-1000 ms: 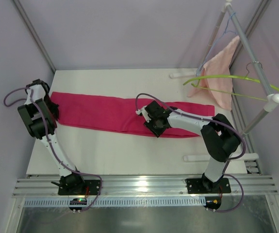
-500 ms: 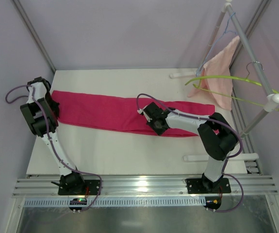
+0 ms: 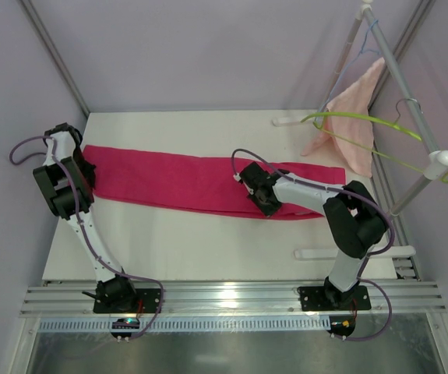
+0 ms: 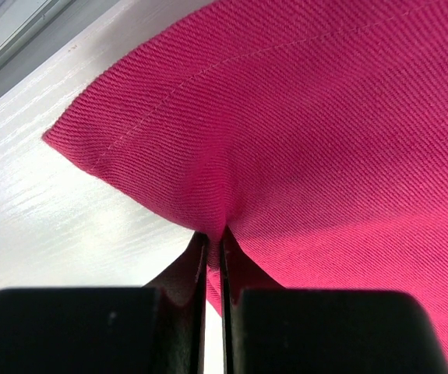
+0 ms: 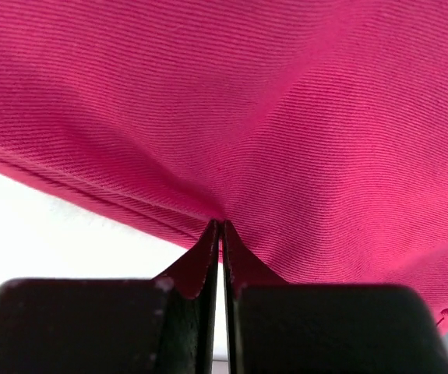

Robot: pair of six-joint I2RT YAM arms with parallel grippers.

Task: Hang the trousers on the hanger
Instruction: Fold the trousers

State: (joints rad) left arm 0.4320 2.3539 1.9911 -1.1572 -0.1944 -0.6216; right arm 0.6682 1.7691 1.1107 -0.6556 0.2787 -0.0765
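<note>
The magenta trousers (image 3: 169, 181) lie flat across the white table (image 3: 177, 241), stretched left to right. At their left end my left gripper (image 3: 86, 173) is shut on the cloth; the left wrist view shows the fingertips (image 4: 214, 241) pinching a fold of the trousers (image 4: 301, 117) near a stitched corner. My right gripper (image 3: 269, 207) is shut on the near edge right of the middle, and the right wrist view has its tips (image 5: 220, 226) nipping the trousers (image 5: 247, 101). The lime-green hanger (image 3: 364, 118) hangs on the rack rod (image 3: 410, 101) at the back right, apart from both grippers.
A pale salmon towel (image 3: 356, 148) drapes from the rack behind the hanger, with a thin light-blue wire hanger (image 3: 364, 47) higher up. The rack's white feet (image 3: 348, 252) rest on the table at the right. Grey walls close in the back and sides.
The right gripper closed on the trousers' near edge and shifted a little to the right. The green hanger swung on the rod. The left arm barely moved.
</note>
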